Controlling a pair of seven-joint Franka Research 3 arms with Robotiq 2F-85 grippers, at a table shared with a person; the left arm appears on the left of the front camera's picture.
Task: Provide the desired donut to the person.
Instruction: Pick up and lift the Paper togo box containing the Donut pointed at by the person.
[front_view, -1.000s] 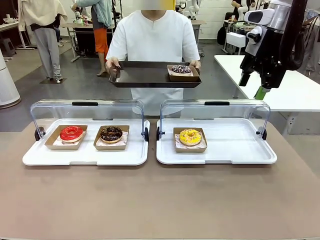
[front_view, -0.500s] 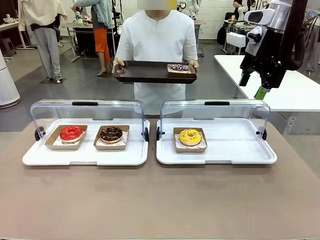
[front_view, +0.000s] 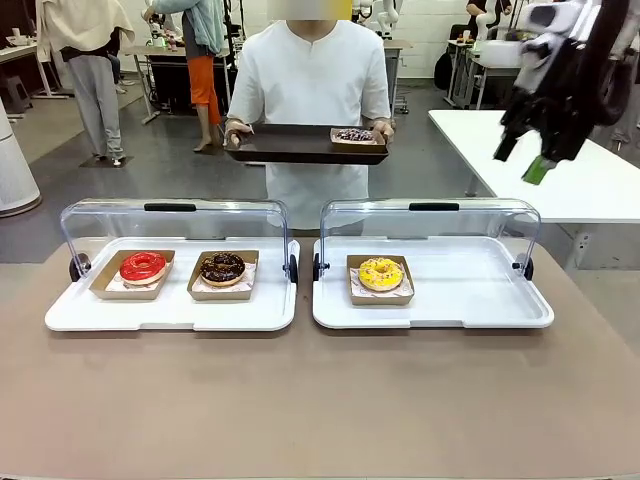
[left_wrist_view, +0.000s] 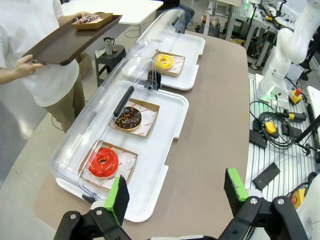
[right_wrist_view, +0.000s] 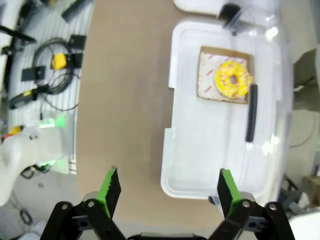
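**Change:** the right arm has swung up and off toward picture right, blurred in motion. The right tool (front_view: 522, 162) has its jaws spread wide and empty. The person (front_view: 315, 70) has drawn the serving tray (front_view: 285, 150) up to chest height. The sprinkled donut (front_view: 354, 135) sits in its card boat at one end of that tray, so the handover looks complete.

**Left tool** (left_wrist_view: 177, 190): spread wide, empty, above the bench (left_wrist_view: 215, 100).

**Stock:**
- red donut (front_view: 143, 266), glossy glaze
- chocolate donut (front_view: 222, 267), nubbly
- yellow donut (front_view: 381, 272), speckled

Each is a ring in a shallow brown card boat.

**Fittings:**
- white moulded display trays (front_view: 450, 300), rounded corners
- clear domed covers (front_view: 430, 225), raised, black handles
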